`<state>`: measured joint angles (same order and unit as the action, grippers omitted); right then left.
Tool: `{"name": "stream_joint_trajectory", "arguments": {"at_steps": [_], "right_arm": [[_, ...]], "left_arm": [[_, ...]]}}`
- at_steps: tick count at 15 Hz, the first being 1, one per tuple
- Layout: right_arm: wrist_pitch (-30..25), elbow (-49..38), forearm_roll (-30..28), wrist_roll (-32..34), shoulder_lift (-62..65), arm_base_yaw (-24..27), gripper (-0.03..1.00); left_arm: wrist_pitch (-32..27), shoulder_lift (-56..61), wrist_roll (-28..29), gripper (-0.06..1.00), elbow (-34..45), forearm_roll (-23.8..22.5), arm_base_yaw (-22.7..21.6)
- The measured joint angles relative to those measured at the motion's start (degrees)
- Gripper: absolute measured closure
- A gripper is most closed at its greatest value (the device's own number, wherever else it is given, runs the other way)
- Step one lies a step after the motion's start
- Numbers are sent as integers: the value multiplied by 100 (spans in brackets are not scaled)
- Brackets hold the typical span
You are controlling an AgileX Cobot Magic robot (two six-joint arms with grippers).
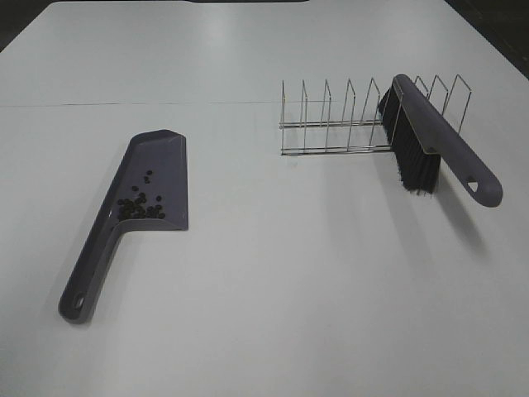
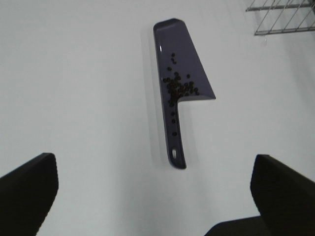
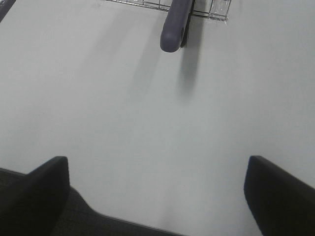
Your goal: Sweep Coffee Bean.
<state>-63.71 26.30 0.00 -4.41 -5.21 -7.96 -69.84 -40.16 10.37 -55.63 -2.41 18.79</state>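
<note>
A purple dustpan (image 1: 145,194) lies flat on the white table at the left, handle toward the near edge. The coffee beans (image 1: 139,207) sit inside its blade near the handle end; they also show in the left wrist view (image 2: 178,87) on the dustpan (image 2: 179,54). A purple brush (image 1: 430,136) with black bristles rests tilted in a wire rack (image 1: 339,124) at the right; its handle end shows in the right wrist view (image 3: 173,27). Neither gripper shows in the high view. My left gripper (image 2: 155,196) is open and empty, short of the dustpan handle. My right gripper (image 3: 155,194) is open and empty, short of the brush.
The wire rack (image 3: 211,10) stands at the right middle of the white table (image 1: 289,289). A thin seam line runs across the table behind the dustpan. Dark floor shows beyond the far corners.
</note>
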Motion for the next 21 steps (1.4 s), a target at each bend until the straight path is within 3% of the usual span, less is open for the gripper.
{"name": "stream_joint_trajectory", "arguments": {"at_steps": [5, 13, 17, 21], "right_arm": [[0, 0, 0, -6, 0, 0, 12], [0, 0, 0, -6, 0, 0, 12], [0, 0, 0, -6, 0, 0, 12], [0, 0, 0, -6, 0, 0, 12]], "left_arm": [[-34, 1558, -315, -5, 1518, 0, 0], [-34, 3329, -625, -5, 2280, 0, 0], [607, 3867, -625, -5, 2504, 0, 0], [768, 3936, -951, -5, 2584, 241, 0]]}}
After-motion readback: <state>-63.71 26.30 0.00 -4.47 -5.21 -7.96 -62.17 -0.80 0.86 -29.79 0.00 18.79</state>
